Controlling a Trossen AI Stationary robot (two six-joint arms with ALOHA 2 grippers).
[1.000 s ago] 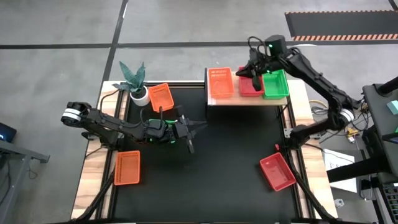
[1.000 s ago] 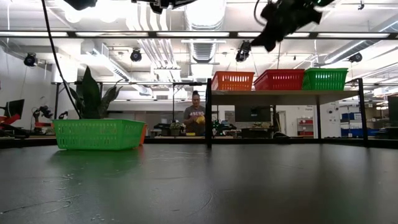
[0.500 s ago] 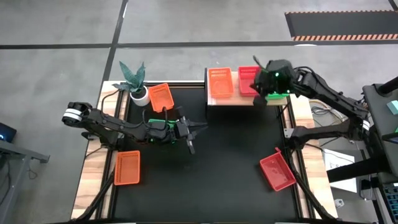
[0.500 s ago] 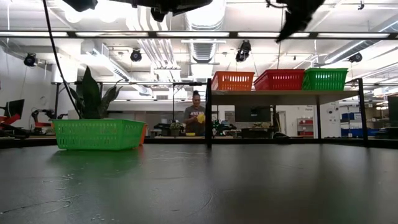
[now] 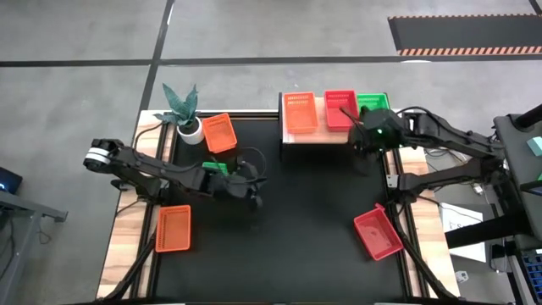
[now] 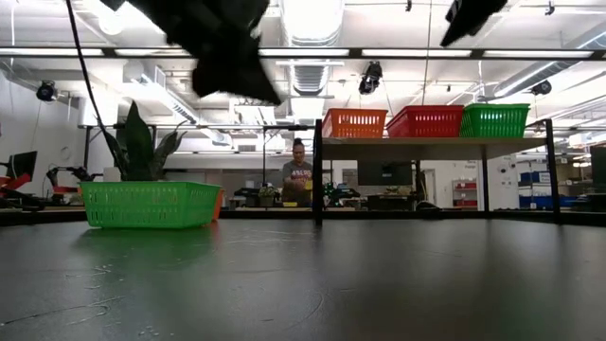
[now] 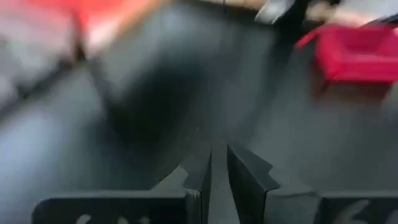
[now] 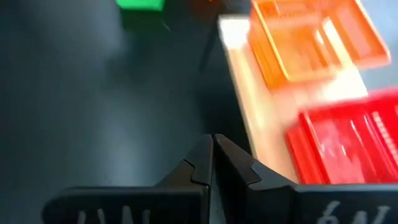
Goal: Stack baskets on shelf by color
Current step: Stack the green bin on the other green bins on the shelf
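The wooden shelf point(image 5: 332, 136) at the table's far right carries an orange basket point(image 5: 300, 113), a red basket point(image 5: 340, 108) and a green basket point(image 5: 371, 102) side by side. A green basket point(image 5: 213, 167) rests on the table, partly under my left arm. My left gripper point(image 5: 254, 196) hangs above the table's middle, tipped down, its fingers point(image 7: 249, 171) a narrow slit apart with nothing between them. My right gripper point(image 5: 359, 141) is shut and empty, in the air off the shelf's near edge.
Loose on the table are an orange basket point(image 5: 218, 131) beside a white plant pot point(image 5: 190, 129), another orange basket point(image 5: 174, 227) near left and a red basket point(image 5: 378, 233) near right. A person point(image 6: 298, 178) stands in the room beyond.
My right gripper, shut, has swung from above the shelf's red basket toward the table's near edge, coming off the shelf. My left gripper has tipped downward, rolled and sunk a little over the table's middle.
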